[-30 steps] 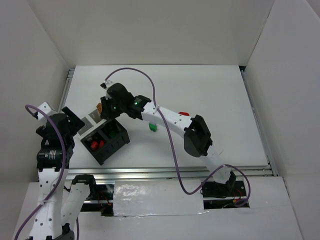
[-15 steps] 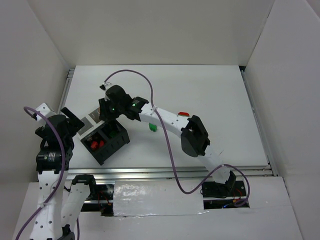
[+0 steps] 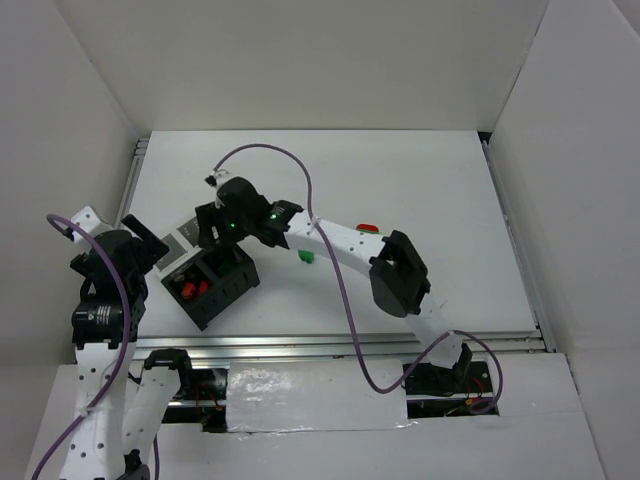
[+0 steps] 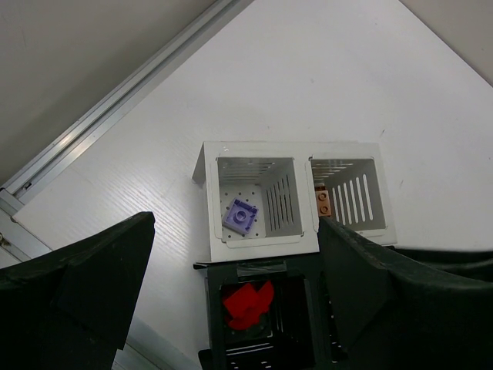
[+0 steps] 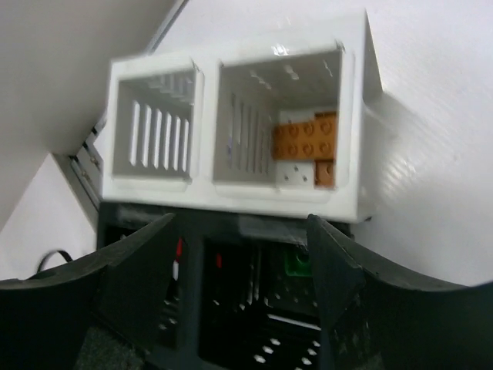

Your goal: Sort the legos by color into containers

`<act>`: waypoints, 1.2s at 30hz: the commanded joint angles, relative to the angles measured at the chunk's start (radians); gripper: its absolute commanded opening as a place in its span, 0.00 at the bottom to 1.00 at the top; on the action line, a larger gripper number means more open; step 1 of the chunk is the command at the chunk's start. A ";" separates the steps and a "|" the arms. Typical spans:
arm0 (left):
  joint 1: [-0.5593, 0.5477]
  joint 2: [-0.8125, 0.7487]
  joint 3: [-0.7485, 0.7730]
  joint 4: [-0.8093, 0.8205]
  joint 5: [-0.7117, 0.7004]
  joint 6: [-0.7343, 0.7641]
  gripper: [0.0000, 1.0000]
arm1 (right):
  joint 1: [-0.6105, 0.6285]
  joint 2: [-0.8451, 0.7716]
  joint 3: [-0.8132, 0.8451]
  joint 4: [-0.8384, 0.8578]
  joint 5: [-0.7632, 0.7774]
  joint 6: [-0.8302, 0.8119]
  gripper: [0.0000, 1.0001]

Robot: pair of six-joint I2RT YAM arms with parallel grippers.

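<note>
White table: box, loose legos

A white table fills the middle of the top view, evenly lit, with only soft shadows. Plain white panels enclose it: a back wall across the upper frame, and side walls at left and right. An aluminium rail runs along the table's lower edge, and below it lies a strip of silver tape
</note>
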 commanded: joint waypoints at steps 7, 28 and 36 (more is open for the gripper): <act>0.004 -0.007 0.011 0.033 0.011 0.010 0.99 | -0.120 -0.473 -0.663 0.205 0.144 -0.090 0.80; 0.002 0.016 0.002 0.060 0.081 0.038 0.99 | -0.310 -0.478 -0.962 0.251 -0.017 -0.229 0.61; 0.004 0.019 -0.002 0.063 0.090 0.043 1.00 | -0.291 -0.371 -0.897 0.218 0.014 -0.263 0.58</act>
